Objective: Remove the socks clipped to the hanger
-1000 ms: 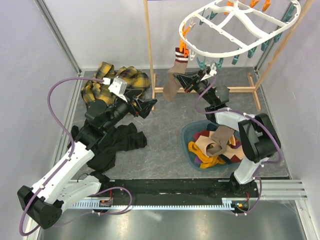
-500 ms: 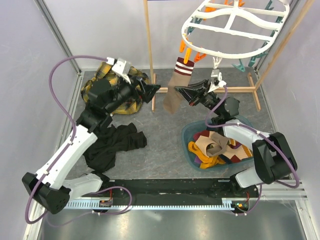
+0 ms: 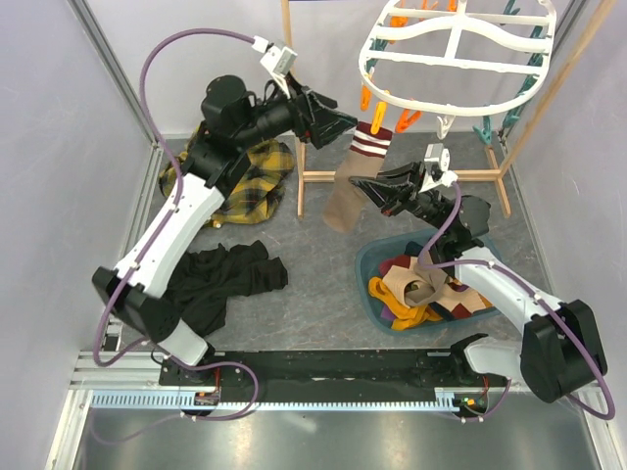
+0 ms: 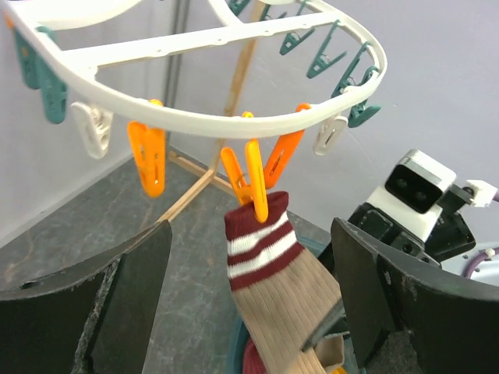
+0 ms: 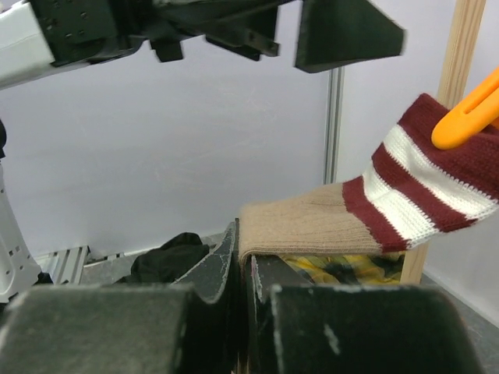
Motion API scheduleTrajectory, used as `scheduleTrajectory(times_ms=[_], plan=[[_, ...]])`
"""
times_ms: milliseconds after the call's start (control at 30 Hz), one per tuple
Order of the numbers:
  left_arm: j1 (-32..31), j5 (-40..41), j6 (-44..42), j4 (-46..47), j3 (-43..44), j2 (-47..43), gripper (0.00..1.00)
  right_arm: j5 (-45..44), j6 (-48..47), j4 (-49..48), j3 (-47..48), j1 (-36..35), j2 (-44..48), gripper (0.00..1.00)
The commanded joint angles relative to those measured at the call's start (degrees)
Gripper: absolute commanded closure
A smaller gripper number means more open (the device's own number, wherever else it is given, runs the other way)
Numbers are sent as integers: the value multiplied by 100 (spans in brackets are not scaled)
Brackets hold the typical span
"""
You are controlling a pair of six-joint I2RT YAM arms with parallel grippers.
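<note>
My left arm [image 3: 168, 233] stands tall from its base at the near edge of the tabletop [image 3: 323, 264]. It stretches up toward the far edge, with the forearm bent to the right. The left gripper [image 3: 336, 115] is raised high, its jaws spread wide with nothing gripped between them. My right arm [image 3: 502, 286] leans from the near right corner toward the middle, elbow low and wrist lifted. The right gripper [image 3: 370, 188] points left, jaws pinched on a sock [image 5: 312, 226].

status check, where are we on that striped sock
Left fingers open, facing the orange clip. Right fingers shut on the sock, tan part. Its striped cuff is clipped to the hanger. Nothing in the way.
</note>
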State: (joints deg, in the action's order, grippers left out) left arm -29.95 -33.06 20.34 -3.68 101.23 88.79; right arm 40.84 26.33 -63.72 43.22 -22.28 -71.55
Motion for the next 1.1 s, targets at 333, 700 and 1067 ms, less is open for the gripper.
scheduleTrajectory(times_ms=[333, 700, 1067], plan=[[-63, -667, 612, 236, 1267, 1272, 16, 592, -488, 888, 292, 66, 159, 87], [-81, -851, 761, 228, 1961, 1887, 16, 662, -585, 976, 345, 66, 185, 87], [-142, -1106, 937, 236, 2436, 2300, 22, 680, -708, 1134, 362, 66, 273, 87]])
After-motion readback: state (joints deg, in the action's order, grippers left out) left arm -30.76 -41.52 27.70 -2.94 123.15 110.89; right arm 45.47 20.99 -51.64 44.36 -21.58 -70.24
